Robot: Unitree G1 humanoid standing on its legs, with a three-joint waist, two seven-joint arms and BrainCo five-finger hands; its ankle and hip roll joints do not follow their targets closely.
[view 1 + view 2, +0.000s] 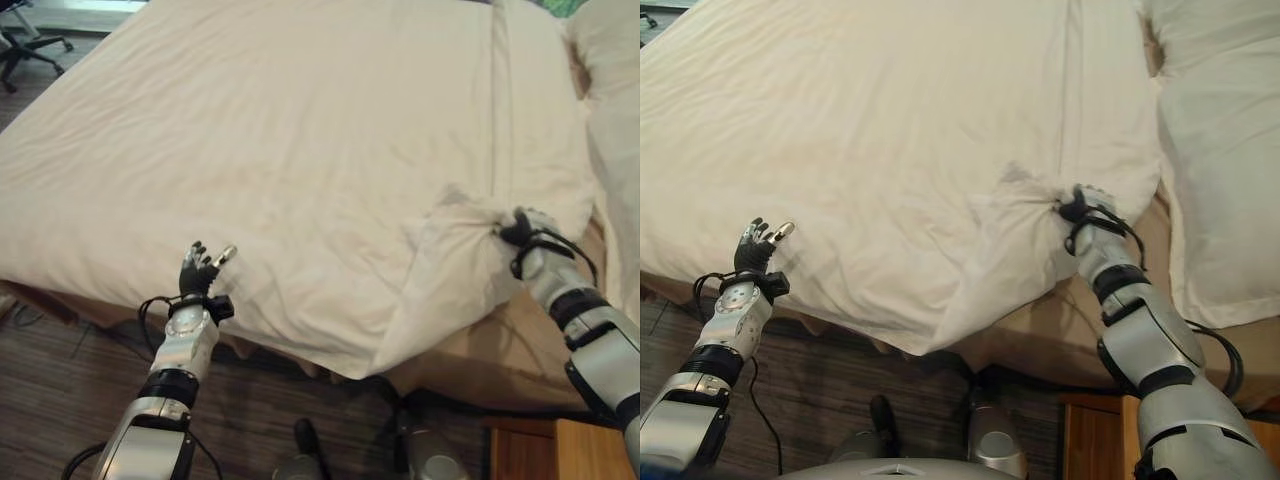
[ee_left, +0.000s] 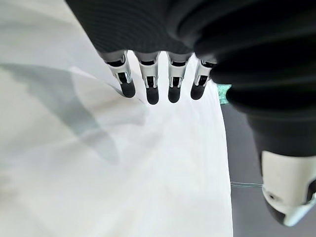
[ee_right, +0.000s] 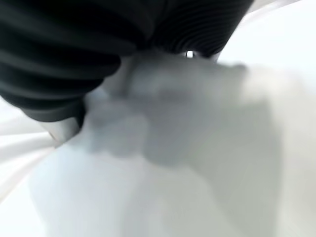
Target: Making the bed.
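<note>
Two hands work the cream duvet [image 1: 300,150]: right hand [image 1: 522,232], right of centre, clutches bunched fabric; left hand [image 1: 200,268], lower left, hovers with fingers spread.

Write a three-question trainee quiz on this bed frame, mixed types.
1. True or false: the left hand grips the duvet.
2. Which hand has cloth bunched in it? A) left B) right C) both
3. Fill in: the pillow lies at the robot's ___ side of the bed.

Key:
1. False. Its fingers are straight, over the duvet, holding nothing.
2. B. The right hand is closed on gathered duvet near the corner.
3. Right.
</note>
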